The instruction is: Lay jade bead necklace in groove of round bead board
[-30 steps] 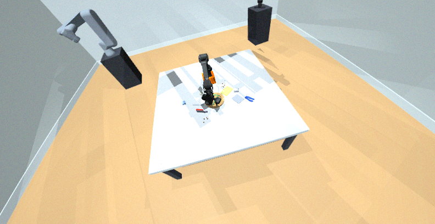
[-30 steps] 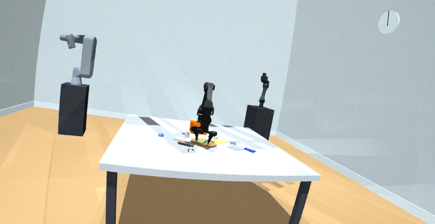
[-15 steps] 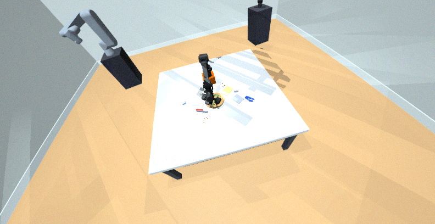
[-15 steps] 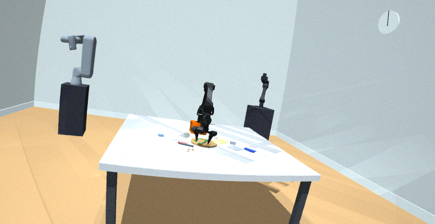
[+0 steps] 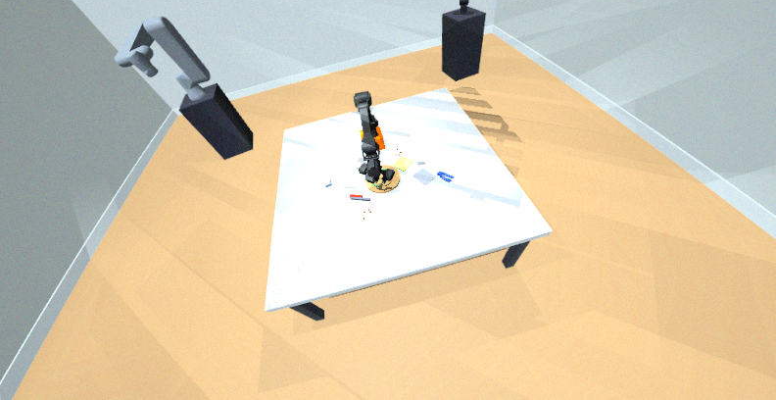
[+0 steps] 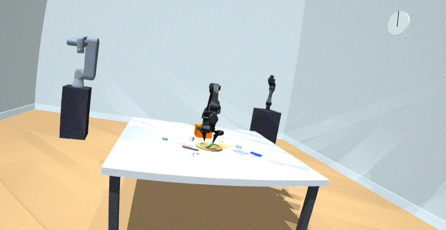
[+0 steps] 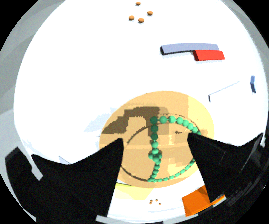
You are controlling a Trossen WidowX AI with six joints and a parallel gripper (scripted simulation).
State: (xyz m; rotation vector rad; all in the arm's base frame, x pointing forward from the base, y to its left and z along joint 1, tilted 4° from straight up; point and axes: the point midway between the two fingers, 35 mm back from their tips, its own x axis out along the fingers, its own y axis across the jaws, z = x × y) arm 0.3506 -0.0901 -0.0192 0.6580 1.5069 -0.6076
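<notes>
The round wooden bead board (image 5: pixel 394 185) (image 6: pixel 215 150) (image 7: pixel 170 100) lies on the table with a circular groove. The jade bead necklace (image 7: pixel 172 119) lies on the board as a closed, D-like loop. Its right side curves near the groove, partly hidden by the right finger in the wrist view. Its left side runs fairly straight across the board's middle, with a small cluster of beads low on it. The left arc of the groove holds no beads. My gripper (image 6: pixel 209 141) (image 7: pixel 155 137) is open just above the board, fingertips either side of the straight strand, holding nothing.
A red and grey pen-like item (image 5: pixel 356 196) (image 7: pixel 209 55) lies beside the board, and small orange beads (image 7: pixel 141 20) lie beyond it. An orange box (image 6: pixel 198 131) (image 7: pixel 195 201) stands behind. A yellow pad (image 5: pixel 403 163), a grey square (image 5: pixel 423 175) and a blue item (image 5: pixel 445 176) lie to the right.
</notes>
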